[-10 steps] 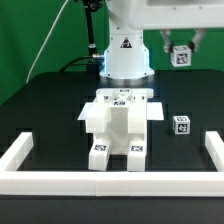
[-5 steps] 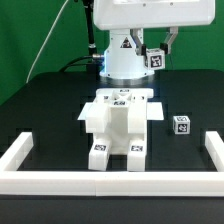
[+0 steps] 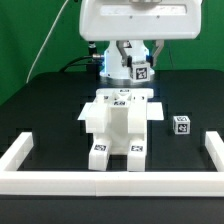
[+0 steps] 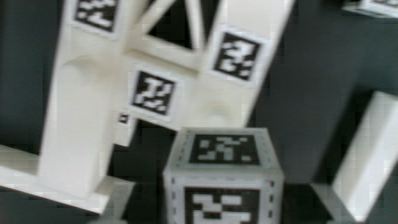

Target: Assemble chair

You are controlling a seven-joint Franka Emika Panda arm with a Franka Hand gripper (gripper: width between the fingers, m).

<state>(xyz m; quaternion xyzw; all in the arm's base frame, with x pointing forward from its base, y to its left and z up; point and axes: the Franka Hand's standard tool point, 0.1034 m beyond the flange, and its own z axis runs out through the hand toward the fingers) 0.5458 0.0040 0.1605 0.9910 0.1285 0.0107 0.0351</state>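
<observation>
Green curtain backs a black bench (image 3: pixel 45 115) edged by a low white rail (image 3: pixel 60 181). High over the bench, the jaws pinch a tagged white block (image 3: pixel 141 70), which sticks out below them. The part-built chair (image 3: pixel 120 125) stands on the bench beneath the jaws, slightly nearer the rail. In the wrist view its cross-braced piece (image 4: pixel 151 70) lies beyond the block. A small tagged part (image 3: pixel 181 124) sits on the bench well apart from the jaws, lower and toward the exterior view's right.

Worktop (image 3: pixel 40 110): matte black, flat, fills the scene's lower part. Low white border rail (image 3: pixel 60 181): lies on the worktop along the near edge and turns back at both ends, forming a U open toward the rear. Plain green backdrop (image 3: pixel 30 30) behind.
</observation>
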